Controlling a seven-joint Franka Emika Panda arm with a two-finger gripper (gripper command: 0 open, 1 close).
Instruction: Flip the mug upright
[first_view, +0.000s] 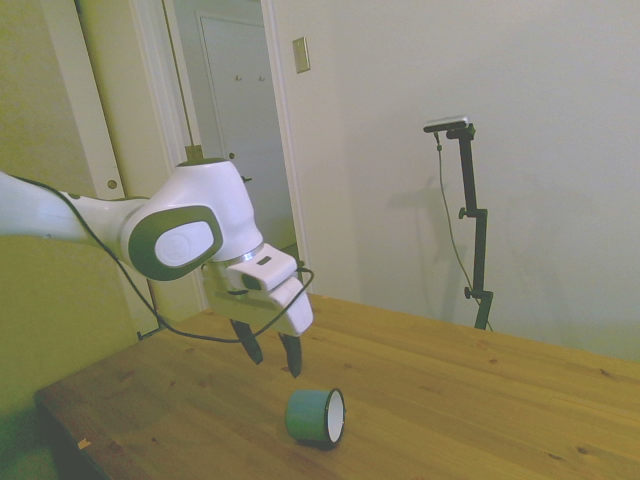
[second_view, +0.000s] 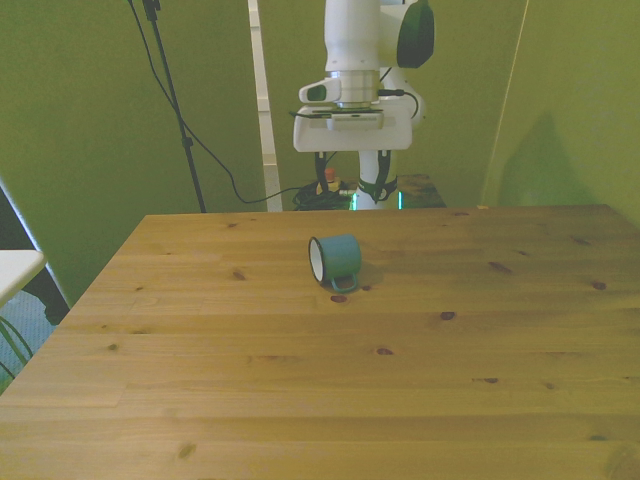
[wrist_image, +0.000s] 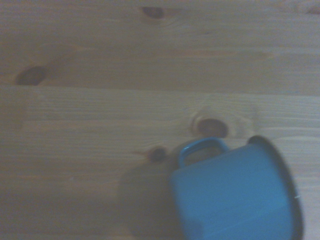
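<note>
Here, in the side view, the claw (first_view: 271, 358) hangs spread and empty up-left of the mug (first_view: 316, 417), which lies on its side at lower centre of the wooden surface (first_view: 480, 400); a round body could roll from a glancing finger. The front view shows green walls behind. The wrist view shows its handle (wrist_image: 201, 149) lying flat.

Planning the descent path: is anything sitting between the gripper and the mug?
Nothing. In the side view only air and bare table separate the open gripper from the mug lying on its side.
</note>
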